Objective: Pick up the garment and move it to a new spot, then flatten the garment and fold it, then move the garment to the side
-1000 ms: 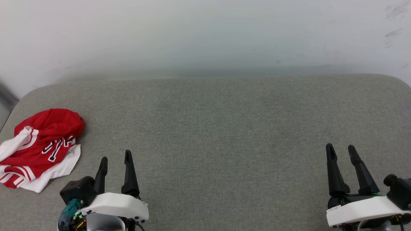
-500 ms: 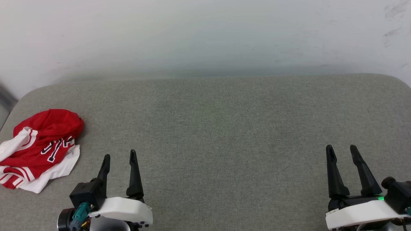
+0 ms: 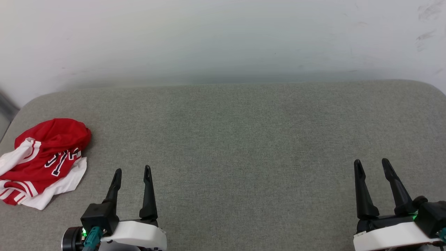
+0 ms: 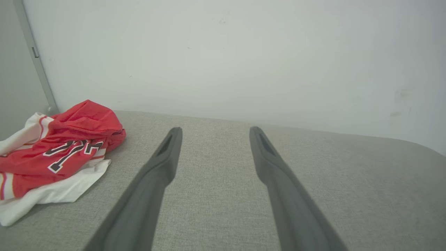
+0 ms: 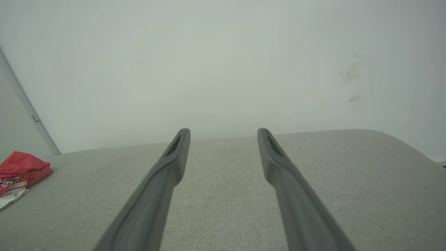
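Head view: the left gripper [image 3: 132, 169] has drawn slightly back and rightward, away from the garment [image 3: 43, 162], which lies crumpled and unmoved at the left edge of the grey cushion [image 3: 244, 139]; the right gripper [image 3: 371, 161] barely shifts. Both claws stand released, holding nothing. Left wrist view: the garment [image 4: 59, 153] lies left of the spread fingers [image 4: 163, 157], apart. Right wrist view: it sits far left [image 5: 19, 170]. The pickup looks not yet begun

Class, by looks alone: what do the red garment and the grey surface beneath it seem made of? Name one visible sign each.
Garment: thin, smooth fabric, possibly synthetic; it crumples into soft folds. Grey surface: matte woven upholstery, probably padded; fine speckled weave, rounded corners.
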### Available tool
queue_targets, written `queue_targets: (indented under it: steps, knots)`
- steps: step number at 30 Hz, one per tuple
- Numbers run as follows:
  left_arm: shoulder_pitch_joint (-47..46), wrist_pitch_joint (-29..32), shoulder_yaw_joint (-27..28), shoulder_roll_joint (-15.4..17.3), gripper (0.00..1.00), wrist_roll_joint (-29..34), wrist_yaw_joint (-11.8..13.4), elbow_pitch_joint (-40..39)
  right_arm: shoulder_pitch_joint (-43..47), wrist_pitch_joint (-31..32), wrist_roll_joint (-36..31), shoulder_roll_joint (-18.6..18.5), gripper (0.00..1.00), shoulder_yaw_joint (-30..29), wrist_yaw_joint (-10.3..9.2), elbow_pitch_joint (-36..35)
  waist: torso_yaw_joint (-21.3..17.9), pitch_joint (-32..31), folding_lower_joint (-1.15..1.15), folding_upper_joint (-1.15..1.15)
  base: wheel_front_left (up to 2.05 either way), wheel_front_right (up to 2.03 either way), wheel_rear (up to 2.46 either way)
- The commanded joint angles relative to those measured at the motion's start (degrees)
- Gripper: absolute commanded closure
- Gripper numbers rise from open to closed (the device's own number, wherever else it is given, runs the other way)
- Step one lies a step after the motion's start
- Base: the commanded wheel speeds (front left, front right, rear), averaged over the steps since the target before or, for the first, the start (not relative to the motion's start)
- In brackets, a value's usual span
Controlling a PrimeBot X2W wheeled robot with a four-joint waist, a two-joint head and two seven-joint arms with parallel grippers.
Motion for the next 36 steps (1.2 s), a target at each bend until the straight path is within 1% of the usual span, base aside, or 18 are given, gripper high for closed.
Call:
queue_targets:
  steps: [1,11,20,24,36]
  knots:
    - [0.3,-0.5,0.1,-0.1,0.00,1.2,-0.2,-0.3,0.5,-0.5,-1.0,-0.1,0.00,0.0,0.00,-0.6,0.0,0.0,0.00,0.00,0.00,0.00,0.00]
    - [1.0,-1.5,1.1,-0.8,0.00,5.1,-1.9,0.4,1.3,-1.5,-4.0,-0.1,0.00,0.5,-0.01,-1.2,0.1,0.1,0.00,0.00,0.00,0.00,0.00]
    - [1.4,-2.5,1.7,-1.1,0.00,8.0,-2.5,0.5,1.8,-2.4,-4.7,-0.1,0.00,0.8,-0.01,-0.9,0.1,0.4,0.00,0.00,0.00,0.00,0.00]
    - [1.3,-2.4,1.8,-1.1,0.00,6.8,-2.6,0.8,1.7,-2.3,-2.1,-0.1,0.00,0.8,-0.01,-0.1,0.1,0.4,0.00,0.00,0.00,0.00,0.00]
    - [0.8,-2.3,1.7,-1.1,0.00,6.0,-2.5,1.3,1.7,-2.3,-0.8,0.0,0.00,0.3,-0.01,0.6,0.8,0.6,0.00,0.00,0.00,0.00,0.00]
